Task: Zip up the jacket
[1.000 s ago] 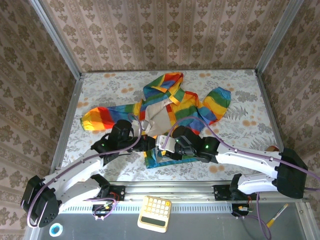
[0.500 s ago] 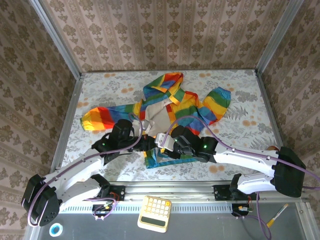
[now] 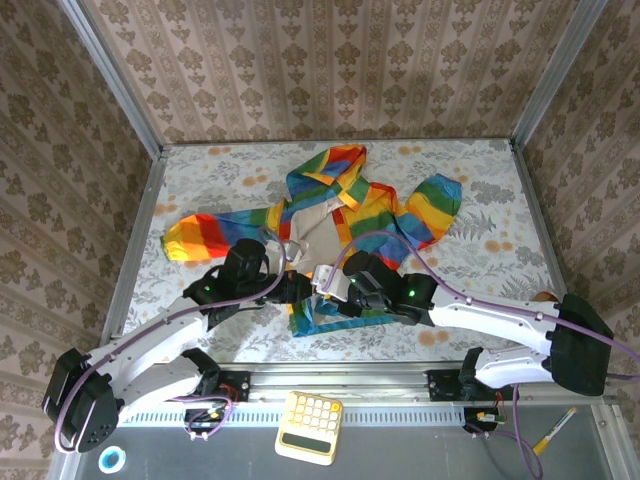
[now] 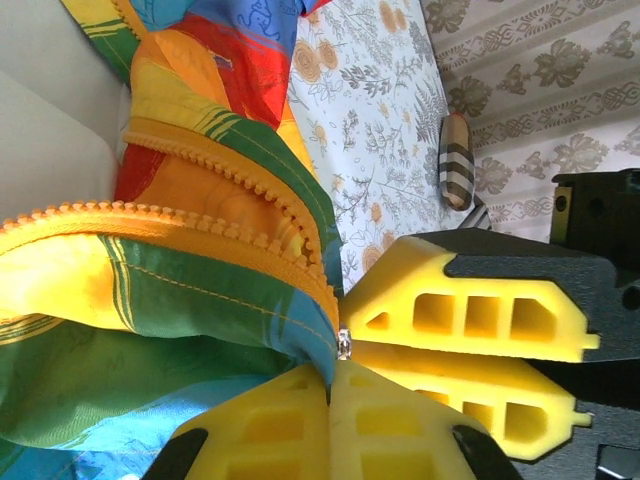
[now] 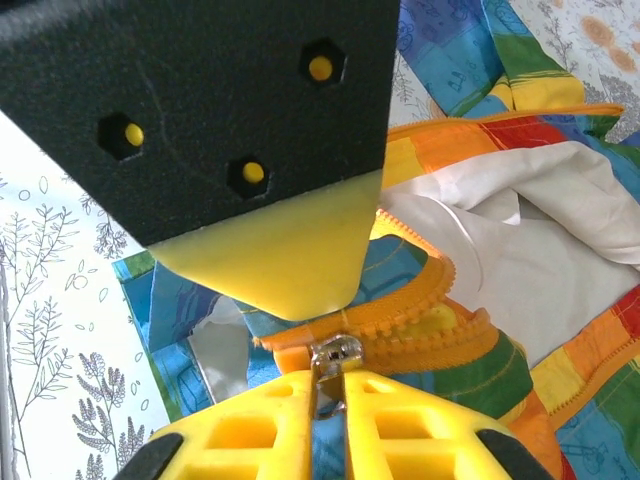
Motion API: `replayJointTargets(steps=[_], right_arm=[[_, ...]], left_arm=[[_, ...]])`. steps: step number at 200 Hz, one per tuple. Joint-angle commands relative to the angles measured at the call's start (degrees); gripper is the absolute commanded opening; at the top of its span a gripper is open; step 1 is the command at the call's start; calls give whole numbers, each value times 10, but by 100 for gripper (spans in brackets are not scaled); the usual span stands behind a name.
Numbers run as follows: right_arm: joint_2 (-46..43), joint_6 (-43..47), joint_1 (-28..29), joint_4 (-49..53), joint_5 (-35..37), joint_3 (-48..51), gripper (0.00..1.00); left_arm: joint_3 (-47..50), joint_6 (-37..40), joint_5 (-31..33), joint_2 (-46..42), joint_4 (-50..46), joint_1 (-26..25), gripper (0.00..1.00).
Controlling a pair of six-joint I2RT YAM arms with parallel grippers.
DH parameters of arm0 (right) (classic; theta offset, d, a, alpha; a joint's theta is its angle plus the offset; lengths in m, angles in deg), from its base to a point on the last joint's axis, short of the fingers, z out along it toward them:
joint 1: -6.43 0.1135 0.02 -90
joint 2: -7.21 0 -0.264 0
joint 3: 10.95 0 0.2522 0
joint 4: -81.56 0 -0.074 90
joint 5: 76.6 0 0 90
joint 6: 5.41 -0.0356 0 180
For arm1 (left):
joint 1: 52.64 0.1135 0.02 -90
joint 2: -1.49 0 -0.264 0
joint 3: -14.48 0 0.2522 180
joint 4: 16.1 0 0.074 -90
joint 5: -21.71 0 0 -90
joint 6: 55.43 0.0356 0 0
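The rainbow-striped jacket [image 3: 365,205] lies open on the floral table, its beige lining showing. Both grippers meet at its bottom hem. My left gripper [image 3: 297,290] [image 4: 331,385] is shut on the blue hem edge right beside the orange zipper teeth [image 4: 230,165]. Facing it, my right gripper [image 3: 326,291] [image 5: 328,388] is closing on the small metal zipper pull [image 5: 334,354] at the bottom of the orange zipper [image 5: 430,310]. The right gripper's yellow fingers [image 4: 470,320] sit just right of the left one in the left wrist view.
A yellow calculator [image 3: 308,427], a blue tape roll [image 3: 110,460] and a pen [image 3: 552,432] lie on the ledge in front of the table. A small striped object [image 4: 457,160] sits near the table's right edge. Patterned walls enclose the table.
The right gripper's fingers have closed in on the zipper pull, and it has edged slightly left toward the left gripper. The left arm and jacket have stayed put.
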Motion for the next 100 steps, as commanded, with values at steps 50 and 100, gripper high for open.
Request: replayJointTargets(steps=[50,100], right_arm=[[-9,-4,-13,0,-5,1,12],[1,16,-15,12,-25,-5,5]], left_arm=[[-26,24,-15,6,-17,-11,0],[-29,29,-18,6,-26,-14,0]])
